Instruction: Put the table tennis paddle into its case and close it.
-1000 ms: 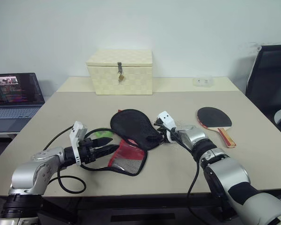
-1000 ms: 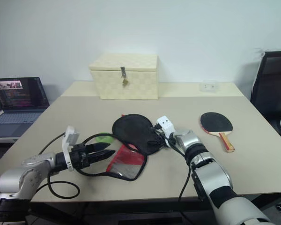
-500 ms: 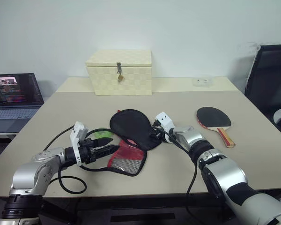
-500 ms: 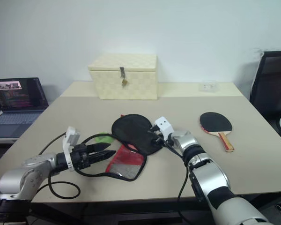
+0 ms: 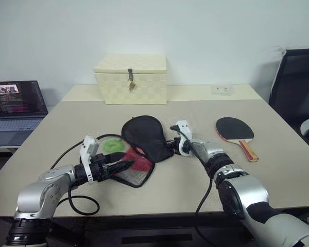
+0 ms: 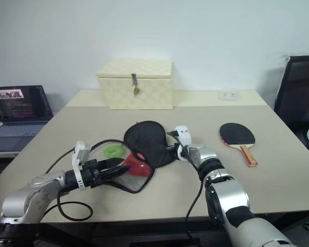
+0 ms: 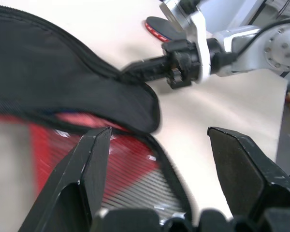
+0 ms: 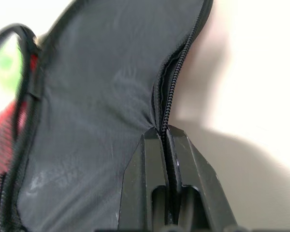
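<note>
Your right gripper is pinched shut on the case rim to drag and turn the open case; your left gripper gapes empty over the mesh. The paddle waits on the surface, well right.

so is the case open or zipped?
Open. The case's zipper rim is parted, the right gripper pinches one edge, and the paddle lies outside on the table.
</note>
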{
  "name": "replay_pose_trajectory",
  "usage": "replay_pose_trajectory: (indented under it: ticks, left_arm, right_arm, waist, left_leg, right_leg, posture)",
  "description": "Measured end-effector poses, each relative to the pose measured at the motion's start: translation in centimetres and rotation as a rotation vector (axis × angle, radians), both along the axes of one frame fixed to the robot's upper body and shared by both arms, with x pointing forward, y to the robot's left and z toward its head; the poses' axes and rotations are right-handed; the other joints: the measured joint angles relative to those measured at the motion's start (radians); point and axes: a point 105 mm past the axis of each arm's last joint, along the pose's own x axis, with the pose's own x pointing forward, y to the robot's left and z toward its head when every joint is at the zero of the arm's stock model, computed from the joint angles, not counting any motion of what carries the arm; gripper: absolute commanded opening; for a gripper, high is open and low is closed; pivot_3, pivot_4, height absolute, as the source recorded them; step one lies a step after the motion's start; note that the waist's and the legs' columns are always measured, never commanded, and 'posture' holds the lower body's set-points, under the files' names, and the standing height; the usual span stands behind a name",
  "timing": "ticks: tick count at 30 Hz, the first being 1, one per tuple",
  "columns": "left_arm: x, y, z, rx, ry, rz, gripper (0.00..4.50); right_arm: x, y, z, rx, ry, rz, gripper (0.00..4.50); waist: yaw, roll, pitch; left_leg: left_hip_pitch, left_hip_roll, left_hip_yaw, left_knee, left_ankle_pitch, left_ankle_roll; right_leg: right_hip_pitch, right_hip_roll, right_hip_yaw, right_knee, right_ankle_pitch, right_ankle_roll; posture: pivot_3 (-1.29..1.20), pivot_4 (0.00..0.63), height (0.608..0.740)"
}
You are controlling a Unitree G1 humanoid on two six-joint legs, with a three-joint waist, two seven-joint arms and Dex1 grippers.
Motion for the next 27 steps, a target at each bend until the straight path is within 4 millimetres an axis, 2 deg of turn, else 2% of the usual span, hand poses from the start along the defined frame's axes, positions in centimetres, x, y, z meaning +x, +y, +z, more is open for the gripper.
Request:
replay_pose_trajectory:
  ticks: [5,8,12,16,20,23,27]
  left_arm:
    - [0.2,0.3,0.6,-0.014,-0.012,0.016,3.47]
    - [0.3,0.3,0.8,-0.013,-0.018,0.007,3.47]
    - [0.9,0.3,1.3,-0.012,-0.024,-0.004,3.47]
    - [1.4,-0.1,1.5,-0.005,-0.019,-0.042,3.47]
    - [2.1,-0.2,1.9,0.004,-0.021,-0.067,3.47]
    - [2.2,-0.4,1.9,0.013,-0.027,-0.084,3.47]
    - [2.2,-0.5,1.4,0.013,-0.01,-0.091,3.47]
  right_arm:
    - [1.4,-4.0,2.3,0.103,-0.023,-0.223,0.02]
    - [1.0,-7.1,1.5,0.112,0.004,-0.35,0.02]
    - [-1.7,-10.0,-0.6,0.122,0.097,-0.488,0.02]
    - [-5.2,-9.9,-1.8,0.128,0.173,-0.521,0.02]
    - [-7.8,-8.8,-1.1,0.134,0.19,-0.494,0.02]
    - [-8.4,-8.2,-1.0,0.127,0.204,-0.47,0.02]
    - [-8.3,-8.7,-1.0,0.101,0.199,-0.472,0.02]
  waist:
    - [0.005,0.0,0.0]
    - [0.008,0.0,0.0]
    - [0.009,0.0,0.0]
    - [0.002,0.0,0.0]
    - [0.001,0.0,0.0]
    - [0.001,0.0,0.0]
    - [0.002,0.0,0.0]
  left_leg:
    - [-0.002,0.0,0.0,0.0,0.0,0.0]
    - [-0.003,0.0,0.0,0.0,0.0,0.0]
    - [-0.008,0.0,-0.001,0.0,0.0,0.0]
    - [-0.014,0.0,0.0,0.001,0.0,0.0]
    - [-0.014,0.001,0.0,0.0,0.0,0.0]
    - [-0.015,0.0,0.001,0.0,0.0,0.0]
    - [-0.015,0.0,0.002,0.0,0.0,0.0]
  right_leg:
    - [0.0,0.0,0.0,-0.001,0.0,0.0]
    - [0.0,0.0,0.0,-0.002,0.0,0.0]
    - [-0.006,0.0,0.0,0.0,0.0,-0.001]
    - [-0.016,0.0,0.0,0.003,0.0,-0.001]
    - [-0.016,0.001,0.0,0.003,0.0,-0.001]
    - [-0.016,0.001,0.0,0.002,0.0,-0.001]
    - [-0.016,0.001,-0.001,0.002,0.0,0.0]
  posture:
    - [0.0,0.15,0.74]
    - [0.0,0.15,0.74]
    - [0.0,0.15,0.74]
    - [0.0,0.15,0.74]
    - [0.0,0.15,0.74]
    - [0.0,0.15,0.74]
    - [0.0,0.15,0.74]
